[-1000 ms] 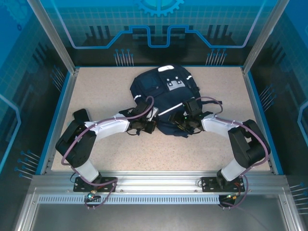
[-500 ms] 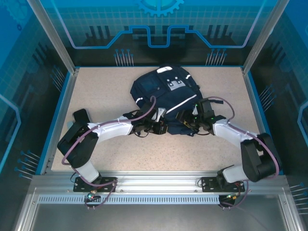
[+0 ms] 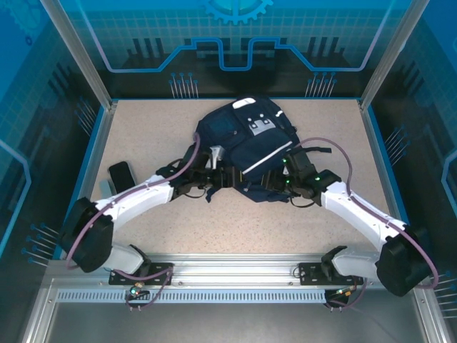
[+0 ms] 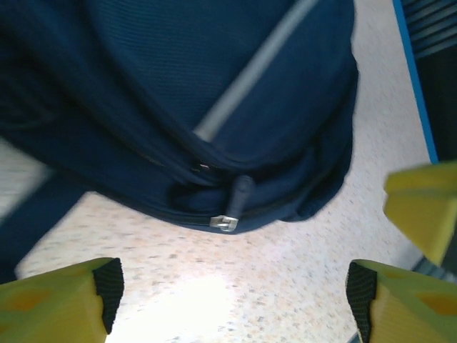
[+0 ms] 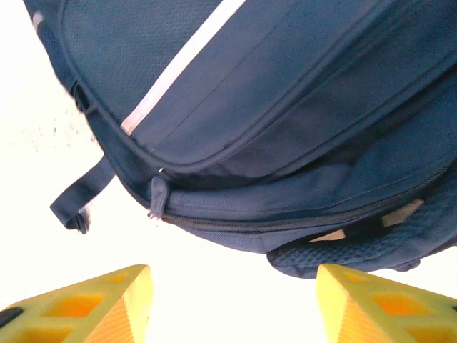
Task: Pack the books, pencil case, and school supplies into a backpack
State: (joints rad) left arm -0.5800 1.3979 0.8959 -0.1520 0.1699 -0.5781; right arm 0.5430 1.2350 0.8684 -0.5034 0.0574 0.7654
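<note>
Locate the backpack (image 3: 246, 143) on the tabletop (image 3: 143, 136), just toward 12 o'clock of centre. The left tool (image 4: 232, 289) sits at the backpack's 7 o'clock edge, fingers wide apart and gripping nothing, facing a zipper pull (image 4: 227, 223). The right tool (image 5: 232, 300) sits at its 5 o'clock edge, fingers apart and empty.

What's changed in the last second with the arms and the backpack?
The left gripper opened; the zipper pull now lies free ahead of its fingers. Both arms stretched out, elbows swinging toward the near corners. The backpack stayed put, and the right gripper stayed open at its near edge.
</note>
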